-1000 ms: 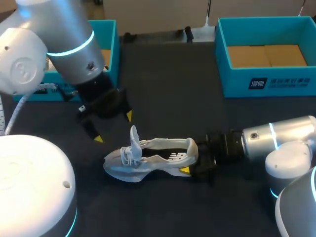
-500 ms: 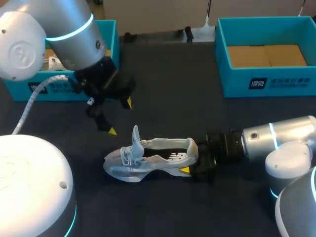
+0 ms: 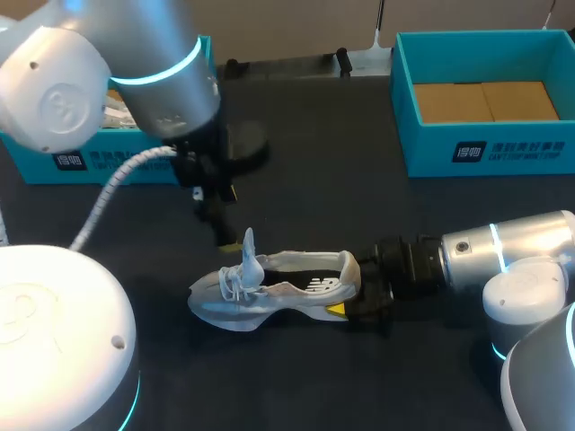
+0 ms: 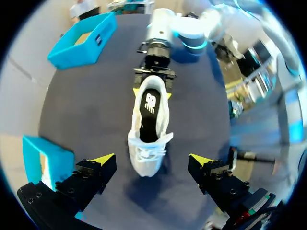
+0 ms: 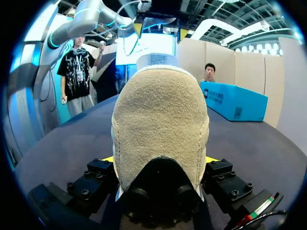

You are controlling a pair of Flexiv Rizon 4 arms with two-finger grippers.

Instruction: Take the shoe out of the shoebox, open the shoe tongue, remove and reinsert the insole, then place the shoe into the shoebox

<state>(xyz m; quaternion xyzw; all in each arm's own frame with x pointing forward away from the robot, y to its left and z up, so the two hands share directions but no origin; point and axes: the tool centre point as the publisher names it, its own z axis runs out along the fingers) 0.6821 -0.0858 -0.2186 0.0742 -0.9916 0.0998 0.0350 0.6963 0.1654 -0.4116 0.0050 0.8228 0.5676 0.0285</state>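
The shoe (image 3: 274,289) is set upright on the surface (image 3: 314,180), its heel clamped between the fingers of the right tool (image 5: 159,160). Its toe and raised tongue (image 3: 245,244) lie just under the left tool (image 4: 151,160), whose fingers are spread wide and touch nothing. The left box (image 3: 99,162) is seen near that tool, and the right box (image 3: 485,135) well apart from both tools.

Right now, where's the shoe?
Head view: the shoe sits upright on the table near its middle, heel held by the right gripper, left gripper open above its toe end.
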